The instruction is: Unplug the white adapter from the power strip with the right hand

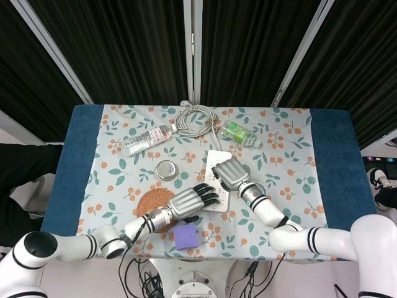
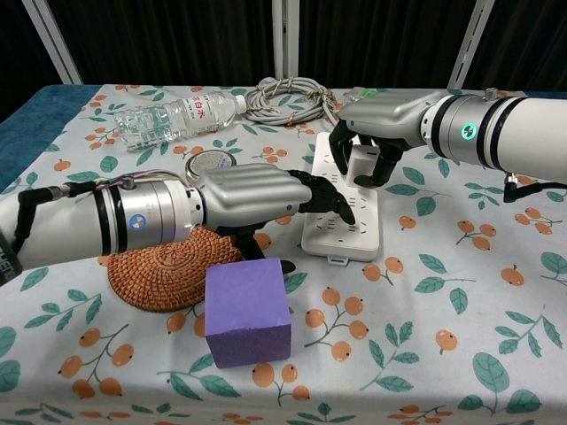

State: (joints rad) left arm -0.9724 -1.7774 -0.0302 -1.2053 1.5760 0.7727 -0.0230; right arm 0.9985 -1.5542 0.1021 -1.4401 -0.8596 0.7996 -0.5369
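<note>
White adapter [image 2: 362, 166] stood upright on the power strip [image 2: 344, 227], gripped by the right hand [image 2: 379, 124]; left hand [image 2: 266, 197] pressed the strip's near end.

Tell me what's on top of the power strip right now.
On the power strip stands the white adapter, gripped by the right hand. The left hand presses its near end. The adapter's prongs are hidden.

the power strip [image 2: 347, 226] lies at the frame's centre, the adapter [image 2: 364, 166] on its far end. left of it sit a tin [image 2: 208, 163] and a woven coaster [image 2: 166, 270], a foam block [image 2: 247, 312] in front. a water bottle [image 2: 177, 116] and a coiled cable [image 2: 285, 96] lie behind.
</note>
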